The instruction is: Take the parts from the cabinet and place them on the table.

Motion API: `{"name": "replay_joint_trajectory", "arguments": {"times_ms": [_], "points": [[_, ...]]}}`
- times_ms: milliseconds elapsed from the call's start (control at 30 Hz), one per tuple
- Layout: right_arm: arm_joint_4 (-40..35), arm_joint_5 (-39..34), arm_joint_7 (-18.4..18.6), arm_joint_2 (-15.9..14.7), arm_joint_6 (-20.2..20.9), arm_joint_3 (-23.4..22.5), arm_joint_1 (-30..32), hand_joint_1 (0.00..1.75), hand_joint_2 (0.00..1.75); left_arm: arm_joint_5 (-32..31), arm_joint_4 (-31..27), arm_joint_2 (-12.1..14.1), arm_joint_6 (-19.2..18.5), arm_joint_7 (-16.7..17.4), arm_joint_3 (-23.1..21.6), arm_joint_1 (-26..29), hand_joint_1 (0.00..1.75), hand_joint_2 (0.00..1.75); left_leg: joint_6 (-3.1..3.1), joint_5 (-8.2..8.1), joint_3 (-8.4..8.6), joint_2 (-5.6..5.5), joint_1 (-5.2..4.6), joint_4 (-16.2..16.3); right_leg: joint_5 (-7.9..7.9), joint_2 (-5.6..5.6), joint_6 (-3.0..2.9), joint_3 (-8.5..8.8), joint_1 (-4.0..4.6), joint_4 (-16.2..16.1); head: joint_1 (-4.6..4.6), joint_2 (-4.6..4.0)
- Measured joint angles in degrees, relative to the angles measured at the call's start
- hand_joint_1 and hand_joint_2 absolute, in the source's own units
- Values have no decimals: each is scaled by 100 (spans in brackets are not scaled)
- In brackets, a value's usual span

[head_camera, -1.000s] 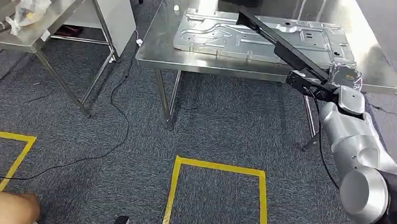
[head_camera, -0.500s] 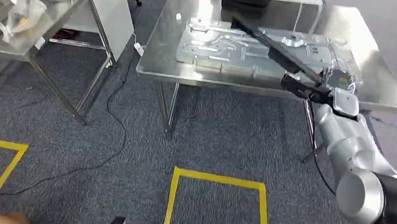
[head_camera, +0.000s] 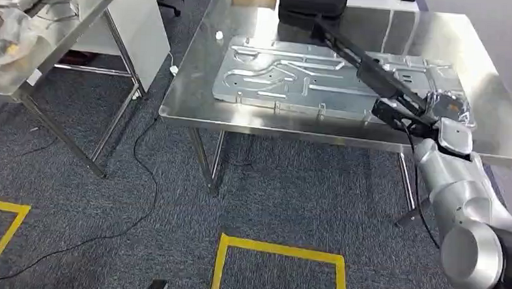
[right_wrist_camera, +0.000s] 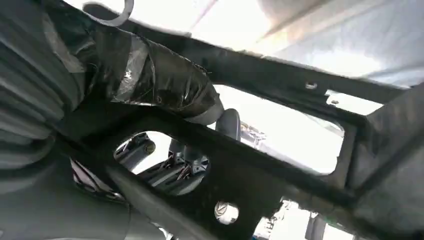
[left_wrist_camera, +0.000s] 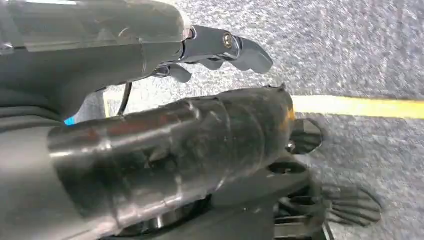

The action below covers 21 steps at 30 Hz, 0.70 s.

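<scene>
Right hand (head_camera: 416, 114) grips the near end of a long black metal frame part (head_camera: 358, 58), thumb and fingers wrapped around its bar. The part runs up and away from the hand, over the stainless steel table (head_camera: 197, 90) and across the pressed silver sheet-metal panel (head_camera: 289, 77) lying flat on that table. Far end of the part sits near a black padded case (head_camera: 312, 3) at the table's back edge. Can't tell whether the part touches the panel or hangs just above it.

Progress, judged: carry looks done, part is over the table, hand not released. Left to do: lower it, let go, pull the arm clear. The silver panel may be a part already delivered, not certain. No cabinet to see, so how many parts remain is unknown.

View differences: head view gives the whole layout, i.e. part over panel, a second steel table (head_camera: 43, 24) well off to the left of the main table with plastic-bagged items (head_camera: 4, 36), yellow floor tape (head_camera: 278, 253) and black cable (head_camera: 144, 172) on the grey carpet in front of the main table. Right wrist view gives the grasp up close: taped thumb (right_wrist_camera: 165, 82) over one bar of the black frame (right_wrist_camera: 280, 165), darker fingers (right_wrist_camera: 182, 162) seen through an opening in it. Left wrist view shows the left hand (left_wrist_camera: 200, 95) hanging over carpet and yellow tape, fingers apart, holding nothing.
</scene>
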Motion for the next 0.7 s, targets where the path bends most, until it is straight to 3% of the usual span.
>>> {"name": "replay_joint_trajectory", "arguments": {"times_ms": [67,100,133,167,233,267,300,333,367,400,433,500,567,600,633,700], "points": [[2,2,0,0,-2,0,32,175,175,7,0,0,0,11,0,11,0,0,-29,-497,-482,0,2,524,-101,24,-19,94,20,0,-2,0],[2,4,0,0,-2,0,65,175,175,7,0,0,0,15,0,23,0,0,-14,-554,-608,0,1,530,-155,38,-19,162,33,0,-2,0],[2,4,-2,0,-2,0,91,175,175,7,0,0,0,15,0,31,0,0,16,-410,-634,0,-2,337,-212,51,-19,237,48,3,-2,0],[2,4,-2,2,-5,0,108,175,175,7,0,4,7,15,0,30,0,0,65,-64,-578,-1,-16,-36,-266,55,-21,319,69,4,-2,0],[4,4,-6,13,-7,0,127,175,175,7,0,15,22,15,0,29,0,0,222,855,-382,0,-80,-983,-356,54,-19,438,92,-13,0,0],[20,4,-9,15,-20,0,125,175,175,7,0,33,26,17,0,32,0,0,259,864,-395,-21,-115,-1094,-387,63,14,483,112,12,11,0],[24,4,-9,17,-37,0,116,175,175,7,0,35,33,17,0,16,0,0,252,756,-365,-28,-121,-1123,-405,88,45,460,101,2,-5,0],[15,4,-9,17,-46,0,126,175,175,7,0,31,40,18,0,18,0,0,263,874,-345,-24,-122,-1130,-427,90,80,456,100,-1,0,0],[17,4,-7,17,-50,0,128,175,175,7,0,33,44,20,0,29,0,0,265,890,-339,-26,-134,-1124,-432,93,101,470,94,-20,2,0],[13,4,-7,20,-57,0,123,175,175,7,0,26,48,22,0,26,0,0,296,928,-292,-18,-94,-1211,-439,97,144,501,130,-44,2,0],[2,4,-9,17,-66,0,135,175,175,5,0,22,52,22,0,21,0,0,287,972,-228,2,-62,-1298,-499,80,155,473,94,30,2,0],[2,4,-28,9,-85,-2,124,175,175,2,0,22,59,26,0,3,0,0,335,962,-206,2,-51,-1315,-843,61,178,166,97,640,11,0],[4,4,-31,4,-88,-9,154,175,175,0,0,22,61,26,0,1,0,0,347,923,-203,-9,-53,-1296,-1139,59,232,-343,62,1529,15,0],[11,4,-31,4,-88,-9,174,175,175,0,0,22,61,33,0,8,0,0,341,902,-202,-17,-49,-1275,-1109,55,247,-479,47,1693,13,0],[18,4,-22,2,-90,-11,188,175,175,-2,0,22,61,33,0,18,0,0,328,869,-195,-22,-41,-1247,-954,51,265,-480,26,1591,17,0],[15,4,-22,-2,-90,-15,187,175,175,-2,0,11,61,33,0,29,0,0,280,775,-185,-30,-22,-1139,-384,41,302,-181,-18,774,15,0]]}}
